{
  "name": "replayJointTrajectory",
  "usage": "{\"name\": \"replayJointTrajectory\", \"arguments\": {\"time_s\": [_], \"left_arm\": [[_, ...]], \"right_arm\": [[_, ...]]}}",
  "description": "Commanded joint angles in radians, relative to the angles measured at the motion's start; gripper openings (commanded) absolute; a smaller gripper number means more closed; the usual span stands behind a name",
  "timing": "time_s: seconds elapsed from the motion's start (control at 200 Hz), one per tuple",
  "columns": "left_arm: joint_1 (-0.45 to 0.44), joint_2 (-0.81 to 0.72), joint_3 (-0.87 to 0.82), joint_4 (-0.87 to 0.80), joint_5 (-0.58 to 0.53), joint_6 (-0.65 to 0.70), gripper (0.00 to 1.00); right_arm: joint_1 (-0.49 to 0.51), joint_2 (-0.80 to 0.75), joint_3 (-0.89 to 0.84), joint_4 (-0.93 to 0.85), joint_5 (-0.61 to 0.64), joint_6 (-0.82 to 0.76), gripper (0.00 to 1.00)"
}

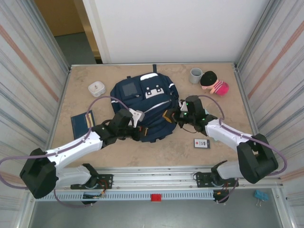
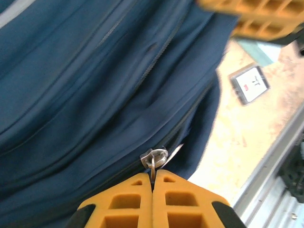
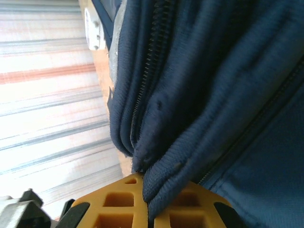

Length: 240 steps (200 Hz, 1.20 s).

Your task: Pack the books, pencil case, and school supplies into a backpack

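left gripper [image 2: 152, 183] clamped tight on silver zipper ring [image 2: 153, 158]
right gripper [image 3: 145, 183] closed, pinching a fold of the navy fabric backpack [image 3: 213, 95]

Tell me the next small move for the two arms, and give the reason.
Probably draw the left gripper along the zipper line to start opening the backpack. Its jaws are shut on the metal zipper pull, the zipper beyond it looks closed, and the right gripper pinches a fabric fold, which should brace the bag.
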Motion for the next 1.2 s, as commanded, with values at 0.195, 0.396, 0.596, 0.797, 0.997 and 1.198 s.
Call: {"name": "replayJointTrajectory", "arguments": {"time_s": [0.195, 0.396, 0.596, 0.797, 0.997, 1.198], "left_arm": [[0.091, -0.083, -0.071, -0.076, -0.08, 0.089, 0.0], [0.107, -0.063, -0.036, 0.039, 0.087, 0.125, 0.0], [0.107, -0.044, -0.002, 0.059, 0.184, 0.165, 0.0], [0.11, -0.052, 0.002, 0.061, 0.192, 0.185, 0.0], [0.112, -0.058, 0.01, 0.072, 0.197, 0.185, 0.0], [0.113, -0.073, 0.01, 0.079, 0.204, 0.171, 0.0]], "right_arm": [[-0.172, -0.094, 0.177, -0.23, -0.149, -0.326, 0.11], [-0.127, -0.147, 0.242, -0.33, -0.015, -0.708, 0.68], [0.116, -0.207, 0.19, -0.325, 0.205, -1.317, 0.79], [0.195, -0.092, 0.22, -0.329, 0.187, -1.517, 0.79], [0.24, -0.004, 0.231, -0.336, 0.054, -1.598, 0.79], [0.272, 0.109, 0.255, -0.349, 0.035, -1.644, 0.77]]}}
